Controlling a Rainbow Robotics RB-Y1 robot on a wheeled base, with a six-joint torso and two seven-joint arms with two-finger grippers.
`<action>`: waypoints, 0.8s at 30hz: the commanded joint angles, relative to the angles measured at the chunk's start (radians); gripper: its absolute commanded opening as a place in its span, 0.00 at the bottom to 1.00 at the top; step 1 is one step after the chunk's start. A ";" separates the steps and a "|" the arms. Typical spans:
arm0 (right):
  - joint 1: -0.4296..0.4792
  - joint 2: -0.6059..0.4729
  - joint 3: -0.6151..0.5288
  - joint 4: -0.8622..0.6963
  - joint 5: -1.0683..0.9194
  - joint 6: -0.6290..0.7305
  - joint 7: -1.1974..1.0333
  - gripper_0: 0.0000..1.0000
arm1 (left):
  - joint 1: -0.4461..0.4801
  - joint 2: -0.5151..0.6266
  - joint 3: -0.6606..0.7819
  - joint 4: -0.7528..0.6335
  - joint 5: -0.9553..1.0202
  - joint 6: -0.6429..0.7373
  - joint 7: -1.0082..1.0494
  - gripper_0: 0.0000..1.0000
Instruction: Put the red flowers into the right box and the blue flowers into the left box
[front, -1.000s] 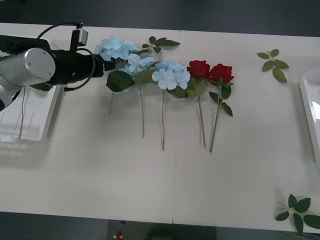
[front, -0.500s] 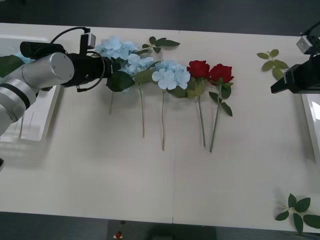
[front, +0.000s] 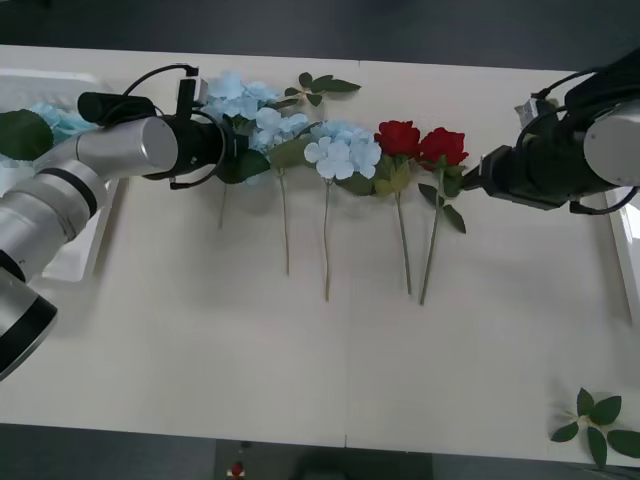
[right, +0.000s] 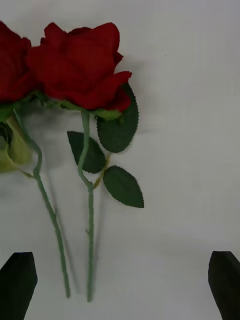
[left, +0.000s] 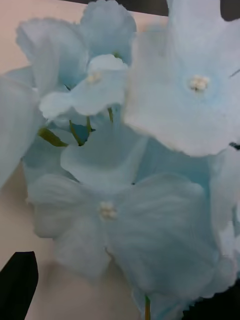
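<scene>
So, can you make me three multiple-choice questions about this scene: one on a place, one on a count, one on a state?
1. Where is the right gripper?
A. beside the right-hand red rose
B. over the left box
C. above a leaf sprig

2. How many red roses lie on the table?
A. one
B. two
C. four

3. How are the right gripper's fingers?
A. open, holding nothing
B. shut on a stem
C. shut on a leaf

Answers: 1 A, it sits just right of that bloom; 2 B, two blooms lie side by side, the second at; 3 A, the right wrist view shows them apart at the corners.
</scene>
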 joint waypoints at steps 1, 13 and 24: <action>-0.014 0.012 0.044 0.002 0.045 -0.037 -0.102 1.00 | -0.034 -0.008 -0.013 -0.009 -0.013 -0.008 0.013 0.92; -0.092 0.191 0.129 0.228 0.208 -0.119 -0.117 0.99 | -0.032 -0.019 -0.114 -0.009 -0.003 -0.054 0.015 0.12; -0.183 0.280 0.230 0.442 0.237 -0.256 -0.128 1.00 | -0.025 -0.021 -0.113 -0.011 -0.022 -0.068 0.007 0.00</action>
